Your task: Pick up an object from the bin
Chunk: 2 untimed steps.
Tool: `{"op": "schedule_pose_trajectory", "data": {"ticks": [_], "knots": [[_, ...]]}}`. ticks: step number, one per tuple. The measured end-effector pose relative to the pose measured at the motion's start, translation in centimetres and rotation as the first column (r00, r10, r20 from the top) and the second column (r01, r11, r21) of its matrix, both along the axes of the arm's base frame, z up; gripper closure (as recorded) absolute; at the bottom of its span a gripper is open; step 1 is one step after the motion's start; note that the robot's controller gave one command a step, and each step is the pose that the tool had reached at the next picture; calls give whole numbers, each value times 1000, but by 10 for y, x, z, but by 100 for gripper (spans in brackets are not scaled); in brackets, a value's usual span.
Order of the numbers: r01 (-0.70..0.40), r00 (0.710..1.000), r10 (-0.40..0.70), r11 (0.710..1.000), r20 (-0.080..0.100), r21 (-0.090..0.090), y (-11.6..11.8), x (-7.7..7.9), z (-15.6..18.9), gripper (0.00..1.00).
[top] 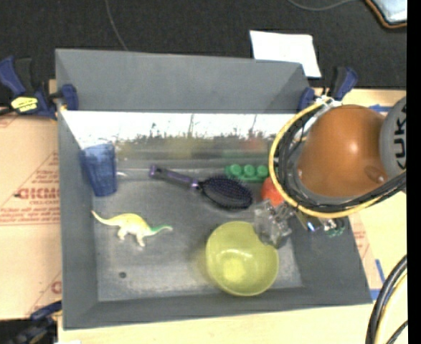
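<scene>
The yellow-green bowl (241, 258) sits upright on the floor of the grey metal bin (181, 77), towards the front and right of centre, its mouth facing up. The bin floor is a dull, speckled grey sheet with sloping walls around it. The ground beyond the bin is dark, and a white sheet of paper (283, 49) lies behind the back wall.

Six loose things lie in the bin, one of each kind. From the left, a blue cup (99, 167) stands by the left wall. A pale yellow-green toy dinosaur (133, 226) stands in front of it, well apart from the rest. A dark hairbrush (211, 188) lies near the middle, its handle pointing left. The bowl is in front of the brush. A green piece (244, 170) with three round studs rests by the back wall, and a small orange-red thing (270, 189) lies half hidden under the arm.

The pincer (271, 222) hangs at the bowl's upper right rim, below the arm's orange cover (339, 156). I cannot tell whether it is spread or pressed together, or whether it touches the rim.
</scene>
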<state>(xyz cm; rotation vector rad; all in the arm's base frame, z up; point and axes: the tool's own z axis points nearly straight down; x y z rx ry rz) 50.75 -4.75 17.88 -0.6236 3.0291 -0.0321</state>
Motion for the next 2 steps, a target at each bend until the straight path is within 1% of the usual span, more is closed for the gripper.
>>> {"op": "schedule_pose_trajectory", "data": {"ticks": [1,2], "knots": [[11,999,-11,1000,-49,5,19,-10,-107,0],[11,999,-10,1000,-45,5,18,-9,-106,0]]}}
